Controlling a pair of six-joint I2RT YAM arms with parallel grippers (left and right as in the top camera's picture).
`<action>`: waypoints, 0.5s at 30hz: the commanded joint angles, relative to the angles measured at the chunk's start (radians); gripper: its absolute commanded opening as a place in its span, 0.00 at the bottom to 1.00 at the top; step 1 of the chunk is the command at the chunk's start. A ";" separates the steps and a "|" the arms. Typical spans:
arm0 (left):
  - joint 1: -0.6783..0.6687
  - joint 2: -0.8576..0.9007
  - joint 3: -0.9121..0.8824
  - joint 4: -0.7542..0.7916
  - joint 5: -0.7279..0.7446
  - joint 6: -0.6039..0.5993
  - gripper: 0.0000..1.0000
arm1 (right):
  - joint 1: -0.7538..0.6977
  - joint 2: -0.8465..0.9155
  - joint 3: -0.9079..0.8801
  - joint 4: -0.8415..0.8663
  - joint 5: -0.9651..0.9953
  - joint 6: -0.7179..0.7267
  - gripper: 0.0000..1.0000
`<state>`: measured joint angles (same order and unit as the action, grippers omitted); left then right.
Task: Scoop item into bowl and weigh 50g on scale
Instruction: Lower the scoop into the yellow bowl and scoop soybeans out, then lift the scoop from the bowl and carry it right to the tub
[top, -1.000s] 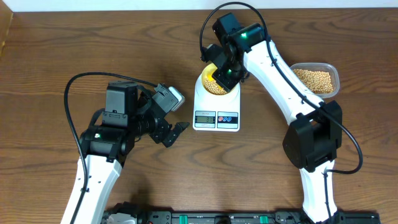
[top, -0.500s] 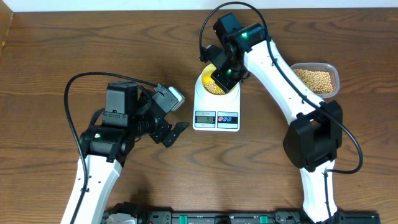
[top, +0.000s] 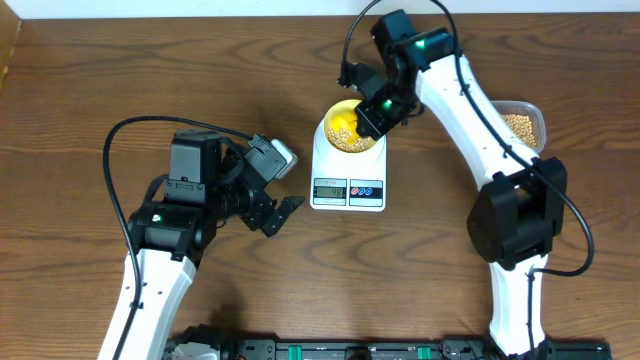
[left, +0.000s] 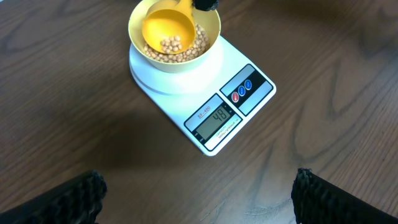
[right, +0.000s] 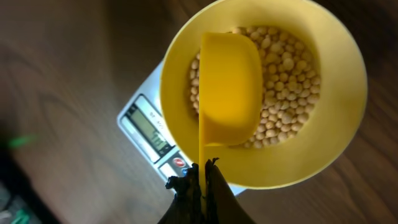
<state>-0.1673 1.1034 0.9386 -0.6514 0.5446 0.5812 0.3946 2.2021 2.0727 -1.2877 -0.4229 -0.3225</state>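
Note:
The pale yellow bowl (top: 348, 135) (left: 211, 28) (right: 336, 81) sits on the white scale (top: 348, 180) (left: 205, 93) and holds tan beans (left: 199, 43) (right: 286, 81). My right gripper (top: 380, 112) (right: 202, 186) is shut on the handle of a bright yellow scoop (top: 342, 123) (left: 166, 26) (right: 229, 87), held over the bowl with a few beans in it. The scale display (left: 216, 119) reads about 48. My left gripper (top: 280, 212) (left: 199, 199) is open and empty over the table, left of the scale.
A clear plastic tub of beans (top: 522, 125) stands at the right, partly behind my right arm. The table's back edge and a white wall run along the top of the overhead view.
My right arm has swung right and back, and the scoop has turned over the bowl. The left arm has not moved.

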 joint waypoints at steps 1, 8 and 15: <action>0.005 0.000 -0.002 -0.003 0.009 0.013 0.98 | -0.034 0.009 -0.002 -0.011 -0.130 0.008 0.01; 0.005 0.000 -0.002 -0.003 0.009 0.013 0.98 | -0.101 0.008 0.000 -0.039 -0.279 0.008 0.01; 0.005 0.000 -0.002 -0.003 0.009 0.013 0.97 | -0.166 0.008 0.000 -0.051 -0.411 0.007 0.01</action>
<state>-0.1673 1.1034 0.9386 -0.6514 0.5446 0.5808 0.2516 2.2021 2.0727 -1.3357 -0.7193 -0.3218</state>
